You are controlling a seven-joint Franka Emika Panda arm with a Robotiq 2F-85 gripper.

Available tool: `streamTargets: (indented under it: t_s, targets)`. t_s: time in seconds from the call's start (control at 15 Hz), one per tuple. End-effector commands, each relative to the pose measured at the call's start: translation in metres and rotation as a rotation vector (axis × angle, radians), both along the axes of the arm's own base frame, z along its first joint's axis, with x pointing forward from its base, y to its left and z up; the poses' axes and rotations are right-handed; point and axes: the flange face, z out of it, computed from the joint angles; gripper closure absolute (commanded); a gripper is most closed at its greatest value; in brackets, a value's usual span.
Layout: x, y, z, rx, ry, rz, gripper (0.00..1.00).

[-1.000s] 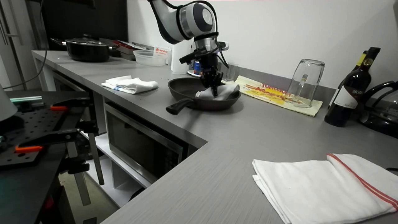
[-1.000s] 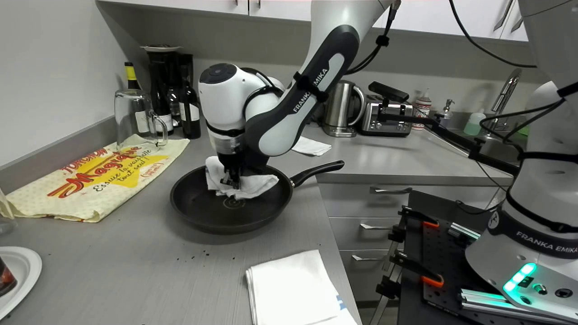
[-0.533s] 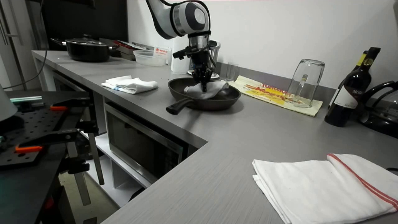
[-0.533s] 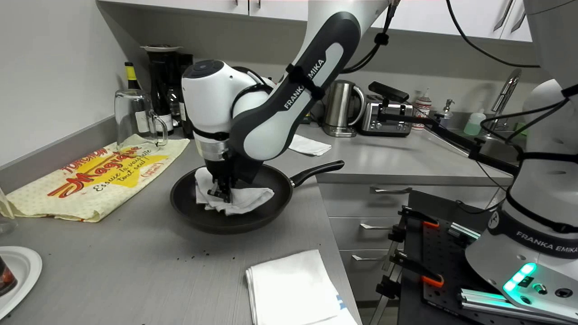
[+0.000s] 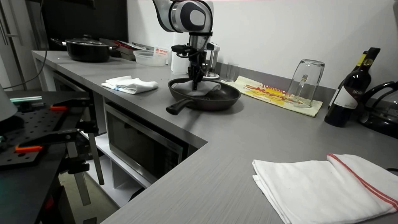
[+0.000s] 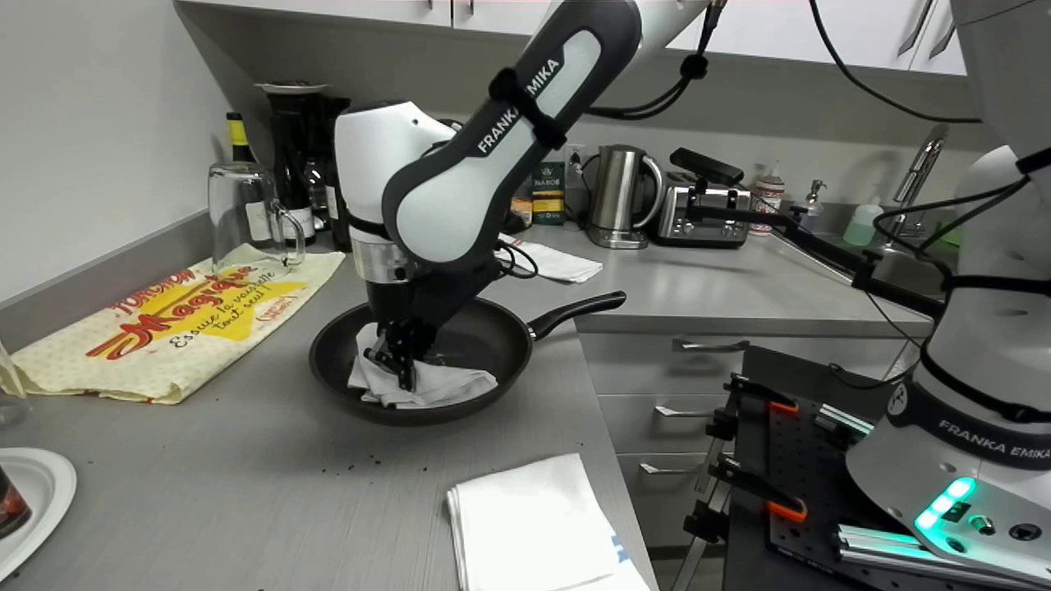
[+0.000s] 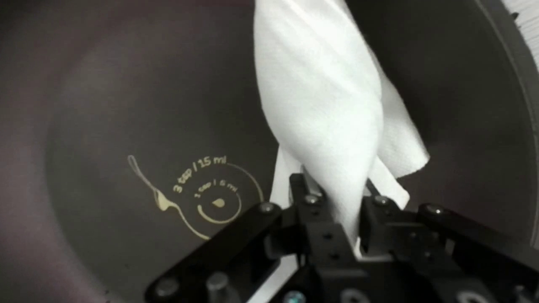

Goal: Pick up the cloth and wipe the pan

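The dark frying pan (image 5: 228, 94) sits on the grey counter with its black handle over the counter's edge; it also shows in an exterior view (image 6: 480, 338). A white cloth (image 5: 205, 88) lies bunched inside the pan, also visible in an exterior view (image 6: 447, 387). My gripper (image 6: 401, 376) points down into the pan and is shut on the cloth. In the wrist view the cloth (image 7: 320, 92) is pinched between the fingers (image 7: 337, 198) and spreads over the pan floor (image 7: 126, 109), beside printed measuring marks. The cloth's underside is hidden.
A folded white cloth with a blue mark (image 6: 538, 525) lies near the pan. A red-striped white cloth (image 5: 320, 186) lies farther off. An upturned glass mug (image 5: 307, 82) stands on a yellow towel (image 5: 264, 93). Wine bottles (image 5: 349, 90) and a black pot (image 5: 88, 51) stand on the counter.
The gripper and the held cloth have slid across the pan, leftward in both exterior views and nearer the blue-marked cloth's side. The pan has not visibly moved.
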Motion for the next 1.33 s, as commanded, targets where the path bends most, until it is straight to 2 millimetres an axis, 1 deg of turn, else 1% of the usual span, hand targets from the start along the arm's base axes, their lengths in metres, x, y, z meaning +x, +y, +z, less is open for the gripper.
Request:
streamTargets:
  t_s: [0.0, 0.4, 0.67, 0.8, 0.93, 1.07, 1.27]
  targets:
    - [-0.015, 0.007, -0.041, 0.126, 0.129, -0.046, 0.96]
    - [-0.020, 0.016, -0.036, 0.335, 0.243, -0.080, 0.96]
    - [-0.020, 0.012, -0.033, 0.383, 0.285, -0.104, 0.96]
    - [-0.016, 0.008, -0.024, 0.395, 0.289, -0.113, 0.96]
    - [-0.011, 0.006, -0.009, 0.410, 0.288, -0.112, 0.96]
    - [-0.007, 0.008, 0.011, 0.440, 0.296, -0.108, 0.96]
    - [-0.006, 0.020, 0.046, 0.533, 0.324, -0.088, 0.96]
